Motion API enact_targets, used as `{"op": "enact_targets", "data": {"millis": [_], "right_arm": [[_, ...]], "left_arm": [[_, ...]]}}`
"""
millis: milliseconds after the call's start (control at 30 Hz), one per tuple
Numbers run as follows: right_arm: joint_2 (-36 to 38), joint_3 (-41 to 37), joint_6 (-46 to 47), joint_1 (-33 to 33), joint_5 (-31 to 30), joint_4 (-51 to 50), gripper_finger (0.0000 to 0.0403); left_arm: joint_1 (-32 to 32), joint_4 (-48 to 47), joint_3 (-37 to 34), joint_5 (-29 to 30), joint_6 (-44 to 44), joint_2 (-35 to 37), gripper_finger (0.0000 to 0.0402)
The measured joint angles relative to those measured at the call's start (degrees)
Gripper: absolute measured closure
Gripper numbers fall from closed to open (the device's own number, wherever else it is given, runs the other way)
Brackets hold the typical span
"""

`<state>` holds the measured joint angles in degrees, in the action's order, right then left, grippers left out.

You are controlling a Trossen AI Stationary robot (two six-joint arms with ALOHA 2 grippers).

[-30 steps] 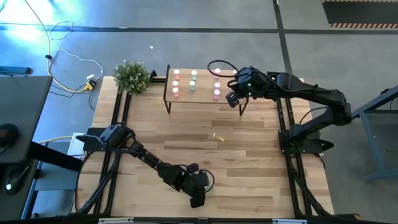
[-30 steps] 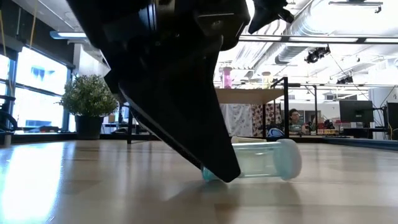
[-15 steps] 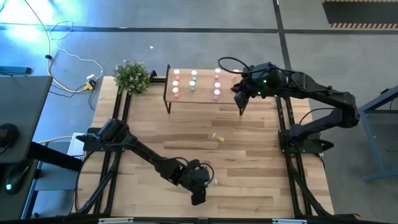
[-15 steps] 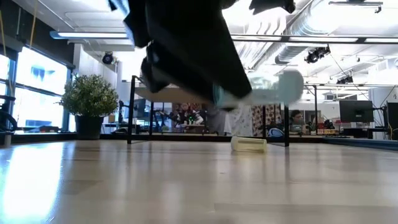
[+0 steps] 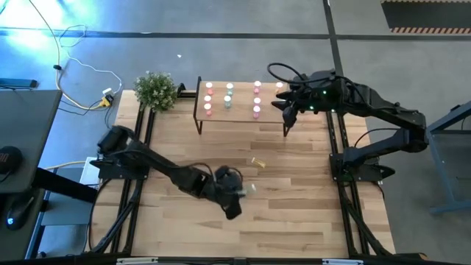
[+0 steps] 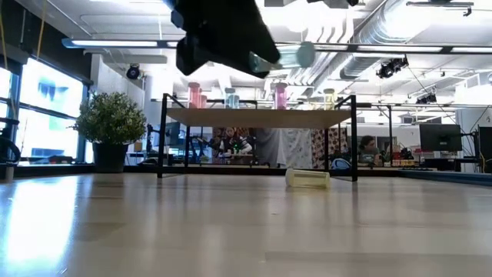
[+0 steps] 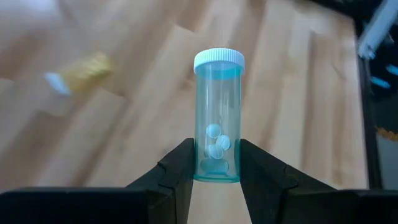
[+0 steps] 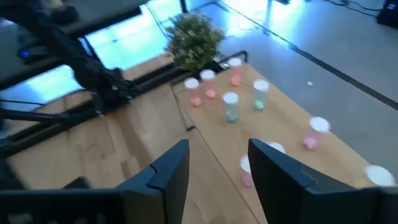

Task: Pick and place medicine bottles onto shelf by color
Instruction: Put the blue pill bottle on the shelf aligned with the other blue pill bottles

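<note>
The left gripper [image 7: 217, 163] holds a clear mint-green medicine bottle with a white cap [image 7: 217, 118]. Its two dark fingers [image 7: 180, 168] are closed on the lower part of the bottle, and a few small pills show inside it. In the high view this gripper [image 5: 234, 193] is above the middle of the wood-plank table [image 5: 294, 228], and in the low view the green bottle [image 6: 288, 55] is lifted well above the tabletop.

A yellow-orange medicine bottle [image 5: 257, 163] lies on its side on the table, between the left gripper and the small shelf with a light wood top and thin black legs [image 5: 241, 110]. In the low view it [image 6: 307, 178] rests in front of the shelf [image 6: 257, 118].

On the shelf top stand several small bottles: salmon-red ones [image 5: 208, 99] at the left, mint-green ones [image 5: 229, 96] next to them, bright pink ones [image 5: 256, 101] further right.

The right gripper [image 5: 288, 112] is at the right end of the shelf. Its jaws stand apart with nothing between them [image 8: 217, 171].

A green potted plant [image 5: 155, 90] stands at the far left corner of the table.
</note>
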<state>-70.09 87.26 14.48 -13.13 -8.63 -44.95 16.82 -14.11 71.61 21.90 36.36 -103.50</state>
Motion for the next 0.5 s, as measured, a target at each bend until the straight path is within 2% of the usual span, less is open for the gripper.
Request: {"op": "enact_targets", "data": {"millis": [300, 500], "right_arm": [[-0.52, 0.00, 1.19, 0.02, 9.96, 5.66, 0.0247], [-0.54, 0.00, 3.67, 0.02, 11.00, 11.02, 0.0247]], "left_arm": [[-2.20, 4.33, -10.72, 10.47, 1.48, 11.83, 0.0296], [-2.19, 14.46, -21.08, 18.32, 2.44, 19.51, 0.0296]]}}
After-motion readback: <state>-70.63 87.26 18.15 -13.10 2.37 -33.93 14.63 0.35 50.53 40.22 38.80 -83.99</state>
